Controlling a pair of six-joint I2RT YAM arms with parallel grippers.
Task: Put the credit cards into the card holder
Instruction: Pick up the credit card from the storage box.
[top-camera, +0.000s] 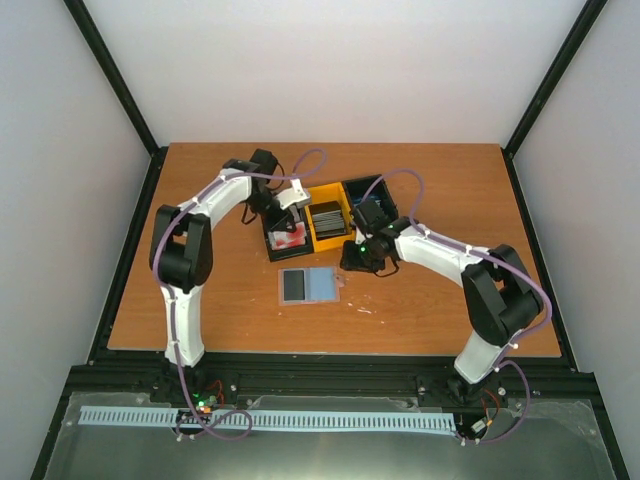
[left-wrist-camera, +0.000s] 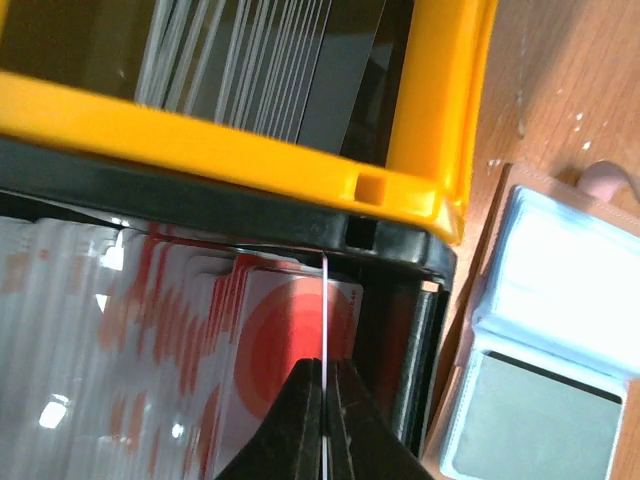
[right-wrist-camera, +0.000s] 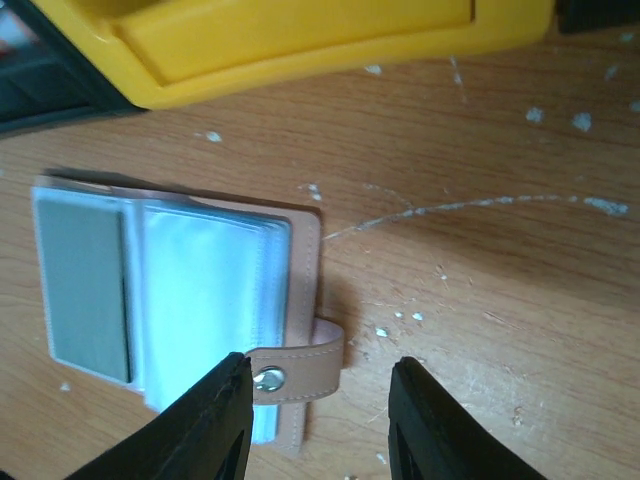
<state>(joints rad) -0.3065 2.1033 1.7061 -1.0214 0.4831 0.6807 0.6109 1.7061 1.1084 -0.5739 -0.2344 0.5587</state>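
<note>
Pickup from the bin is the step in hand. The left gripper has its two dark fingers pressed together on a red-blotched white card, seen edge-on as a thin pale line rising from between the fingertips. That card stands upright at the end of a stack of matching cards inside the black bin, which sits against the left side of the yellow bin in the overhead view.

The card holder lies open and flat on the wooden table, just on the arms' side of the yellow bin; one clear pocket holds a dark grey card, and the pocket beside it looks empty.

The right gripper hovers low over the holder with its fingers spread apart and gripping nothing; the holder's tan snap strap lies between them, close to the left finger, though whether it touches cannot be told.

The next move likely calls for a straight lift so that neighbouring cards stay behind; then a short carry away from the yellow bin to the holder, a turn of the card to lie flat, and a slide into the empty pocket; the right fingers seem placed to steady the holder by its strap.
</note>
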